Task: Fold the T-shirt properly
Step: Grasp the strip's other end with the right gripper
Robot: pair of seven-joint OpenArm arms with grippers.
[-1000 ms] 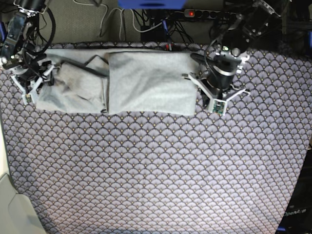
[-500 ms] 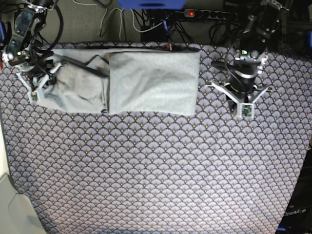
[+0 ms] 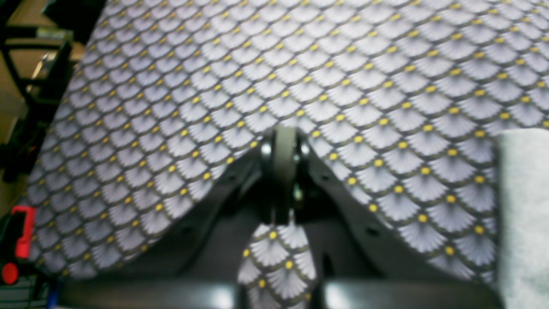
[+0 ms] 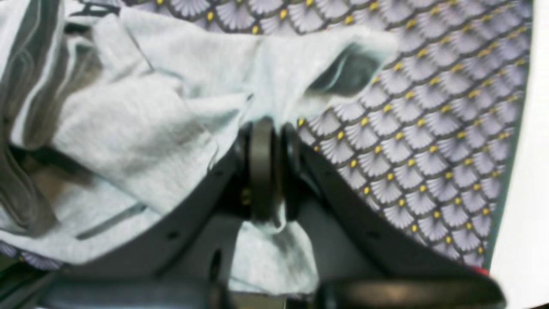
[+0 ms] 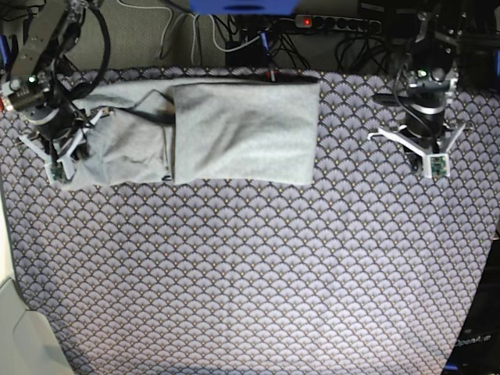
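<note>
the t-shirt [image 5: 234, 133] lies folded into a long strip at the far side of the tablecloth [image 5: 250, 273]. its end by the right arm is still bunched and wrinkly. the right gripper [image 4: 268, 128] is pinched tight on that end, with grey cloth squeezed between its tips.

what could go wrong: it may hold only the top layer, so a lift would peel the fold open and not carry the whole end. a fast pull could drag the neat part crooked or slide the shirt toward the table edge. the cloth might slip out too, since the bite looks small.

the left gripper [image 3: 283, 141] is closed with nothing in it. it hangs over bare tablecloth, well apart from the shirt.
</note>
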